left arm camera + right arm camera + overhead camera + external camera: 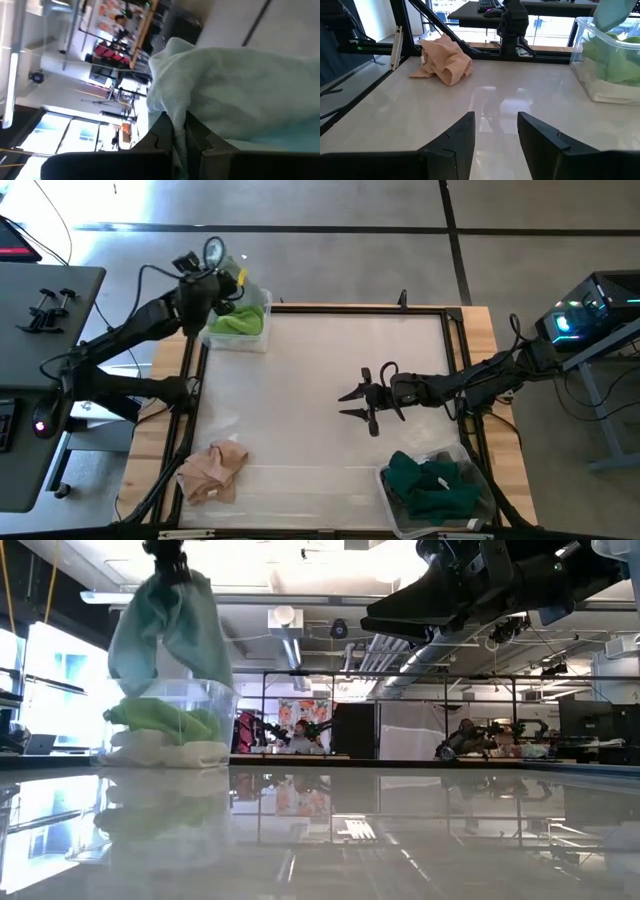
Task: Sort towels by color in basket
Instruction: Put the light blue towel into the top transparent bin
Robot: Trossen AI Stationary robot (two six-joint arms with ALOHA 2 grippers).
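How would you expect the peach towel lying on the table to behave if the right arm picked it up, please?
The peach towel lies crumpled in soft folds, so it would probably droop limply. It looks thin, so likely light. The pale mint towel hanging from the left tool sags the same way; a pinch on one fold may trail loose corners.

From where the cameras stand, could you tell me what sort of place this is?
Probably a robotics lab or workshop. Exposed ceiling ducts run overhead, another robot arm sits at a bench with a person beyond the table, and a framed white tabletop carries clear bins of towels.
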